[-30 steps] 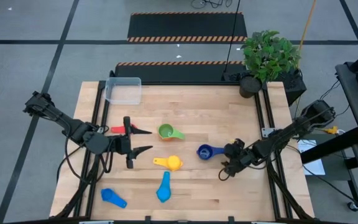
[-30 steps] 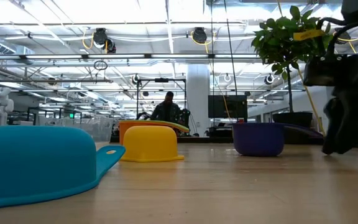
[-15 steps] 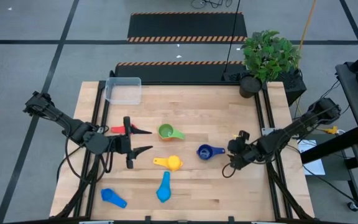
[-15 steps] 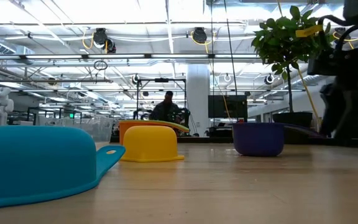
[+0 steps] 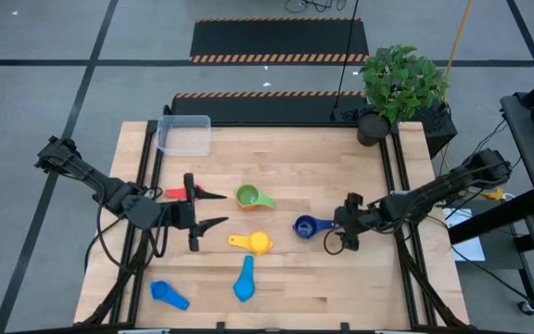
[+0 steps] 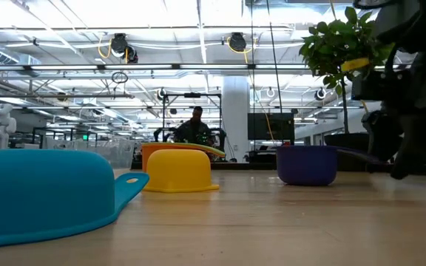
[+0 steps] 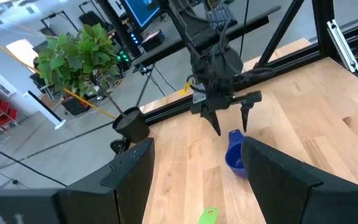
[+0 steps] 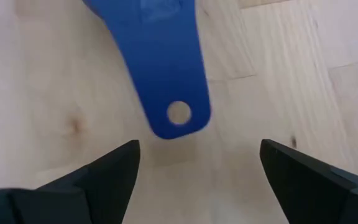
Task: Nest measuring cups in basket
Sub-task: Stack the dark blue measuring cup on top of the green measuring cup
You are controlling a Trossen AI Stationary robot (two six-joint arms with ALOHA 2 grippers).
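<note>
The navy cup (image 5: pixel 304 225) sits on the table with its handle (image 8: pixel 179 93) pointing at my right gripper (image 5: pixel 340 224). That gripper is open and tipped down, one finger on each side of the handle's free end, touching nothing. My left gripper (image 5: pixel 217 210) hangs open above the table's left half. The red cup (image 5: pixel 175 193) lies partly hidden beneath it. The green cup (image 5: pixel 247 196), the yellow cup (image 5: pixel 259 244) and two light blue cups (image 5: pixel 245 280) (image 5: pixel 168 294) lie apart on the wood. An orange cup (image 6: pixel 150 151) shows behind the yellow one in the low view. The clear basket (image 5: pixel 184 135) stands at the far left corner.
A potted plant (image 5: pixel 399 85) stands at the table's far right corner. Black frame rails (image 5: pixel 401 186) run along the right edge beside my right arm. Bare wood lies between the green cup and the basket.
My right gripper has moved toward the table's far edge and a little left, up to the navy cup's handle, and has rolled about its own axis. The cups have stayed where they were.
</note>
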